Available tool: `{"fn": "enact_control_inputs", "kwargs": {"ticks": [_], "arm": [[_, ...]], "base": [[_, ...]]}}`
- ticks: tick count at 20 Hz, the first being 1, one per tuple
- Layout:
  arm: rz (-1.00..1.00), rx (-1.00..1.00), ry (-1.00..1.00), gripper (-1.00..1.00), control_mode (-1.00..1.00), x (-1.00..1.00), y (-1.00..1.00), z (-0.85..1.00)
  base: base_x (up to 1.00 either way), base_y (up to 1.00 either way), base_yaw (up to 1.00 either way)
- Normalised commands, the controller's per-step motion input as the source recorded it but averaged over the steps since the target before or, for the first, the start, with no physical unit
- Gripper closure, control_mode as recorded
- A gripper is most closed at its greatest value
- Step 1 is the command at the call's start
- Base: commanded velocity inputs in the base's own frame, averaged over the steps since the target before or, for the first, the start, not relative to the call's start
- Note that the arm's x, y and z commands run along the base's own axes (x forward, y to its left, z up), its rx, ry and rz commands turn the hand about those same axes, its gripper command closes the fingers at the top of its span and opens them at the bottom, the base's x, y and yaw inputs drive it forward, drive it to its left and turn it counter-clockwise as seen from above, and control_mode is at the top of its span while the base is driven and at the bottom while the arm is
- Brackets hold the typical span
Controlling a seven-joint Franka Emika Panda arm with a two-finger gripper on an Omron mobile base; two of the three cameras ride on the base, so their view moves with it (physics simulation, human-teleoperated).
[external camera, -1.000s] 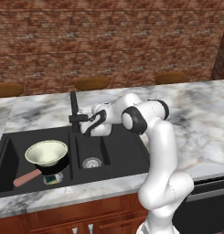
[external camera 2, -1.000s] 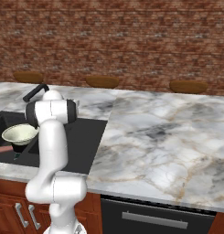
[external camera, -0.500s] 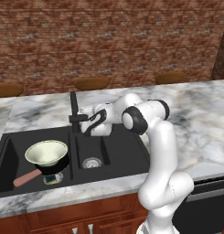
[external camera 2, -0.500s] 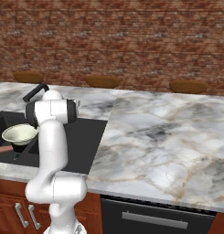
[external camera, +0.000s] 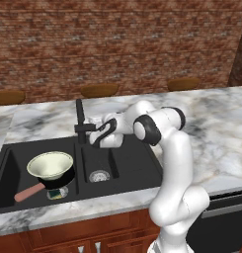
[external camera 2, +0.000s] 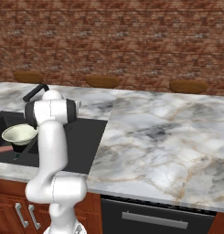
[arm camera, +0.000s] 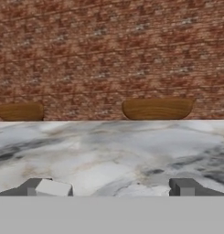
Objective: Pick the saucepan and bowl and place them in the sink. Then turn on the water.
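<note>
The black sink (external camera: 137,173) is set into the marble counter. In its left basin stands the black saucepan (external camera: 58,180), its pink handle (external camera: 28,192) pointing to the front left. The cream bowl (external camera: 51,164) rests on top of the saucepan and also shows as the bowl (external camera 2: 19,134). My gripper (external camera: 98,134) hangs just right of the black faucet (external camera: 80,121), behind the right basin. It is open and holds nothing. Its dark fingertips (arm camera: 49,187) stand wide apart over the marble. The water is out of view.
A steel drain (external camera: 99,175) lies in the right basin. Marble counter (external camera 2: 168,137) stretches to the right of the sink. Wooden stool tops (arm camera: 157,109) line the far edge before the brick wall. My white arm (external camera 2: 51,146) stands in front of the sink.
</note>
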Motion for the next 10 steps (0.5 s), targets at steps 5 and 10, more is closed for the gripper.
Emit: {"fn": "enact_control_inputs", "kwargs": {"ticks": [5, 10], "arm": [[0.06, 0.03, -0.03, -1.0, -1.0, 0.0, -0.71, 0.0], [0.07, 0.03, -0.04, -1.0, -1.0, 0.03, -0.69, 0.0]], "base": [[0.0, 0.0, 0.0], [0.0, 0.0, 0.0]]}}
